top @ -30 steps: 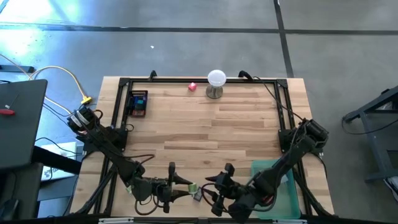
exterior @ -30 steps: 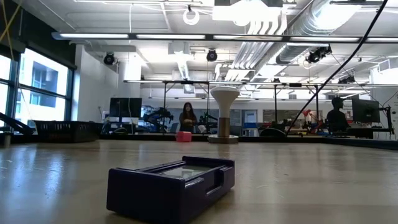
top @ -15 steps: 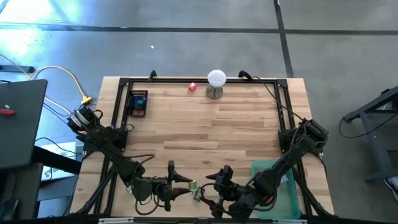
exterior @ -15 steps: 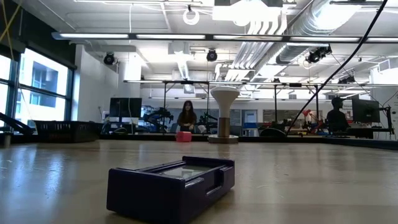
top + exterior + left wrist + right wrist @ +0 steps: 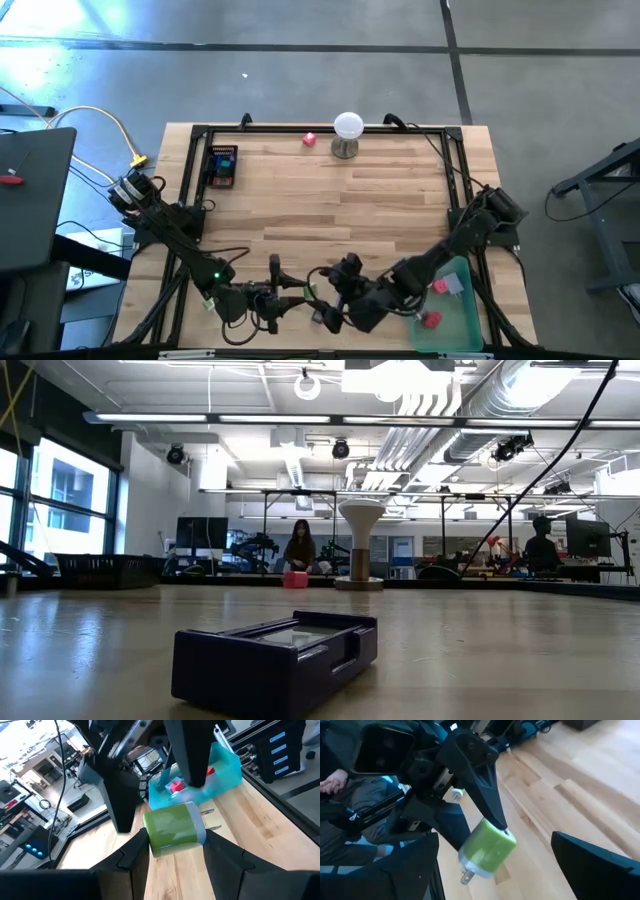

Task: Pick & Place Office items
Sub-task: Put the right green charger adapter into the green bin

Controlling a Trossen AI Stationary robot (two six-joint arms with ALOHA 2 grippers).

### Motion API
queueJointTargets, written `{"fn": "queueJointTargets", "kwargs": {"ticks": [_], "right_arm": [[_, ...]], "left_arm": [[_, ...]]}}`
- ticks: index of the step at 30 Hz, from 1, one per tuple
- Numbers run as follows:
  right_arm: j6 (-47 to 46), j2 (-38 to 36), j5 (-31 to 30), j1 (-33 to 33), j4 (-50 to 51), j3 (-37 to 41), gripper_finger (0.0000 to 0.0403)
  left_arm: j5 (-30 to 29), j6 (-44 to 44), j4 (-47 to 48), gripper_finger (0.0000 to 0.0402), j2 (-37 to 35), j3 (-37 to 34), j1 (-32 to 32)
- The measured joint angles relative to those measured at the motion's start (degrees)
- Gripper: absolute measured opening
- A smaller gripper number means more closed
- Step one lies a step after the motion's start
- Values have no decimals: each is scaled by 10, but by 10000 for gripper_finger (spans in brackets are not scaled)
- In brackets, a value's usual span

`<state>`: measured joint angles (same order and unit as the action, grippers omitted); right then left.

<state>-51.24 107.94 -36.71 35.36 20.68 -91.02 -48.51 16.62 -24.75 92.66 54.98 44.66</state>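
A green block with two metal prongs [image 5: 175, 827] hangs above the table's near edge, and my left gripper [image 5: 298, 296] is shut on it. The same block shows in the right wrist view [image 5: 487, 847]. My right gripper [image 5: 335, 292] faces it from the right and is open. Its fingers [image 5: 415, 865] stand wide on either side of the block without touching. A pink cube [image 5: 309, 139] rests on the table by the far edge. A dark box [image 5: 222, 165] holding coloured pieces lies at the far left. My left gripper pinches the green block by two opposite sides [image 5: 152, 840] between its two fingers. The fingers come about level from the table's left. The block is lifted clear of the table, and its prongs [image 5: 207, 815] point sideways toward the table's near edge.
A teal tray [image 5: 455, 318] at the near right holds a pink piece [image 5: 440, 286] and a red piece [image 5: 432, 320]. A white ball on a metal stand [image 5: 347, 130] stands at the far edge. A black frame [image 5: 300, 130] rims the table. In the low view a dark blue case sits nearest.
My right gripper has swung toward the table's left, closer to the green block, and has rolled a little. Its arm has come off the teal tray, so the pink and red pieces inside now show. My left gripper has kept the block in place.
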Motion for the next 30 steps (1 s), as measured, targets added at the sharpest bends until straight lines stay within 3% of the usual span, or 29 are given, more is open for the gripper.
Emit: {"fn": "queueJointTargets", "kwargs": {"ticks": [5, 9, 25, 30], "right_arm": [[5, 14, 66, -19, -28, 0, 369], [28, 22, 82, -25, -52, 1, 349], [50, 23, 97, -29, -65, 0, 171], [42, 23, 106, -36, -51, 0, 147]], "left_arm": [[-1, -1, 0, 151, 0, 0, 0], [-2, -3, 1, 151, 0, 0, 0], [-3, 2, 2, 151, 0, 0, 1], [-4, 4, 5, 152, 0, 0, 1]]}}
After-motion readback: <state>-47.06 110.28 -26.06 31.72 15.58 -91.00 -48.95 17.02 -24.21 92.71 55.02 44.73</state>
